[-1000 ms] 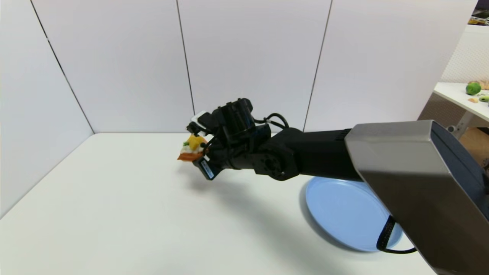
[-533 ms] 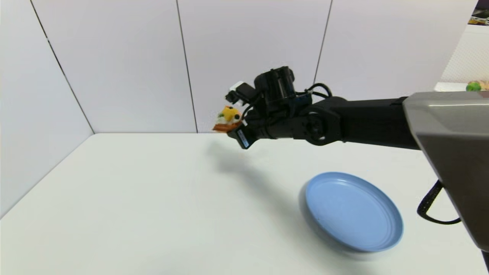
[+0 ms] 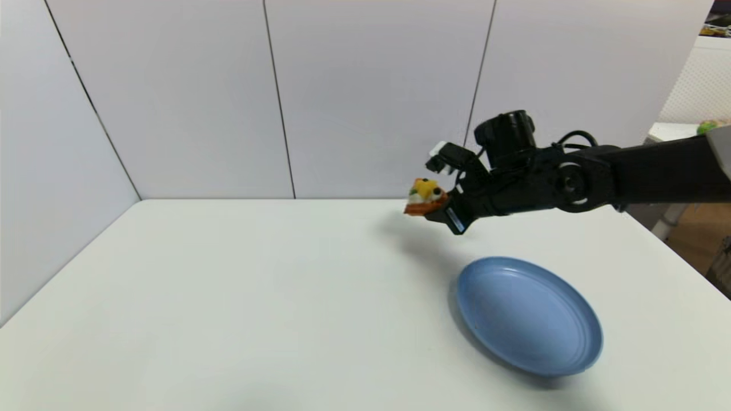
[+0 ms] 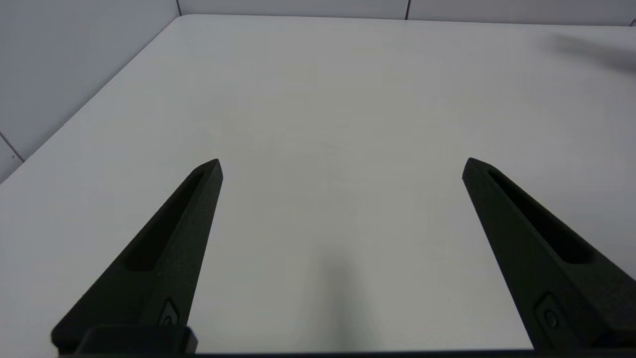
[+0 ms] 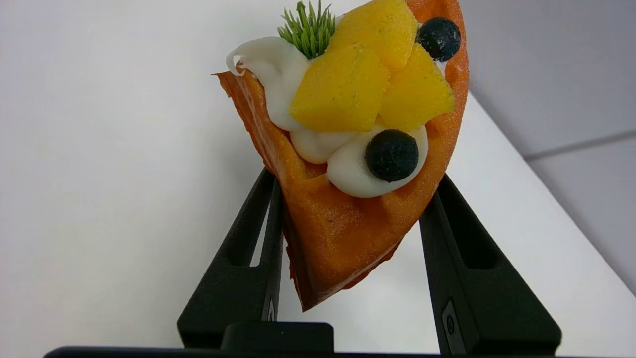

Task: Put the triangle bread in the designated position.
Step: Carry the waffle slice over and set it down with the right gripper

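Swinging rightward and up since a second ago in head view, the right gripper (image 3: 437,208) pinches the bread (image 3: 424,198) aloft beyond the plate (image 3: 528,317), so placement is still pending; right wrist view confirms the pinch (image 5: 348,199); left gripper (image 4: 343,166) parked, spread.

A robot test cell in a lab: a plain white table (image 3: 228,297) boxed in by bare white partition panels (image 3: 371,97), with only a blue plate (image 3: 528,317) set on it; past the panels on the right stands a second white table (image 3: 665,132) holding toy fruit (image 3: 708,126)
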`<action>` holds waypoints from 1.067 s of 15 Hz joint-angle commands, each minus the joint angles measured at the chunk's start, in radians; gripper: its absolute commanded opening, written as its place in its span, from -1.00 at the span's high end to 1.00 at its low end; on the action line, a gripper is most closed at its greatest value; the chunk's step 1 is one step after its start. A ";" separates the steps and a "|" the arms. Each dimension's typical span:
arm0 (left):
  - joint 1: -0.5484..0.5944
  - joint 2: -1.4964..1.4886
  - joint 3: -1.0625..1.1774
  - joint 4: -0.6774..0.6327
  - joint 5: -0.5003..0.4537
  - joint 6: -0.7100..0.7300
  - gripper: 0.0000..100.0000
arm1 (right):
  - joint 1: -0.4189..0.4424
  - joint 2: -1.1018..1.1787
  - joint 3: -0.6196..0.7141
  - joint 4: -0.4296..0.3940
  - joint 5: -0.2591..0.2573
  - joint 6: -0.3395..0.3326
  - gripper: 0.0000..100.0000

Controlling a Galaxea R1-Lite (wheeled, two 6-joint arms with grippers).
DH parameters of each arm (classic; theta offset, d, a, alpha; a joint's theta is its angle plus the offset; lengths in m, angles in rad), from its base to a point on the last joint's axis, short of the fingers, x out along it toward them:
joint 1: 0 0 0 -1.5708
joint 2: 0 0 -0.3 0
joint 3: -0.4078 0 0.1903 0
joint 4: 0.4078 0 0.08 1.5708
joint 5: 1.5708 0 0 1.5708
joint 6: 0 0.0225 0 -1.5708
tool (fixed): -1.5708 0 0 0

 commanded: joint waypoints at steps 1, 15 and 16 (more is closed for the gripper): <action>0.000 0.000 0.000 -0.001 0.000 0.000 -1.00 | -0.104 -0.030 0.076 0.002 0.003 -0.015 1.00; 0.000 0.000 0.000 0.002 0.000 0.000 -1.00 | -0.227 0.007 0.159 0.000 0.069 -0.021 -1.00; 0.000 0.000 0.000 0.002 0.000 0.000 -1.00 | -0.227 0.009 0.161 0.000 0.074 -0.020 -1.00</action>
